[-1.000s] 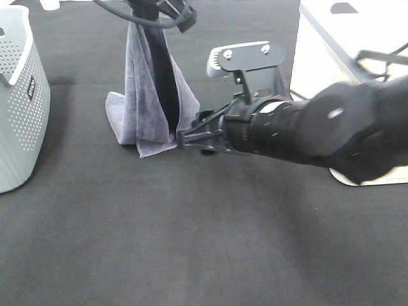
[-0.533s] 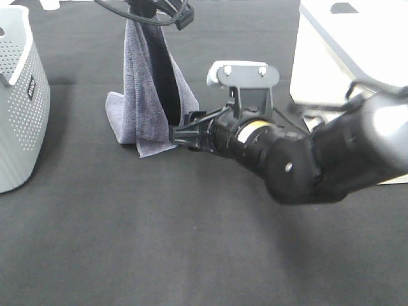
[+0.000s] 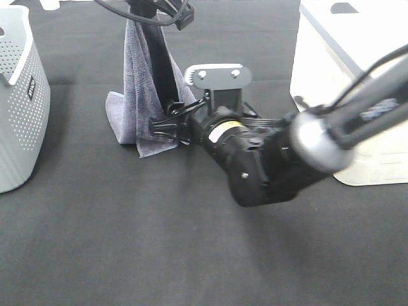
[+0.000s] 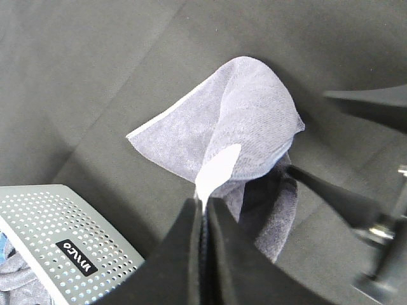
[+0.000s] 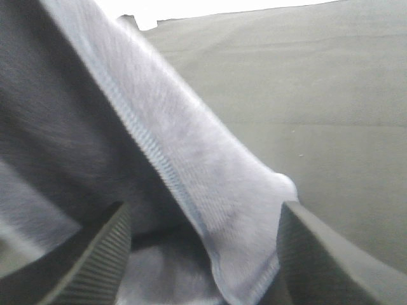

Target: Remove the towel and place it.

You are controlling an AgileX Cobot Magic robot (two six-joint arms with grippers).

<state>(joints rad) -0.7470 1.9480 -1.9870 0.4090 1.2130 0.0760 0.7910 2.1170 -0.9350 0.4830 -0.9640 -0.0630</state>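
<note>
Right gripper [image 3: 159, 126] has slid left, up to the towel [image 3: 137, 89]. Left gripper [image 4: 203, 206] is clamped on the tagged corner. Cloth hangs vertical, foot resting on the table [image 3: 127, 242]. Right jaws are wide, straddling the low hanging corner, gripping nothing.

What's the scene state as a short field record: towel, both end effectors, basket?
towel: greyish-blue, hanging from the left end effector, lower part bunched on the black table
left end effector: shut on the towel at its white tag
right end effector: open, jaws either side of the towel's lower hanging edge
basket: white, perforated, at the left of the high view, apart from the towel
task status: towel lifted, not yet placed
</note>
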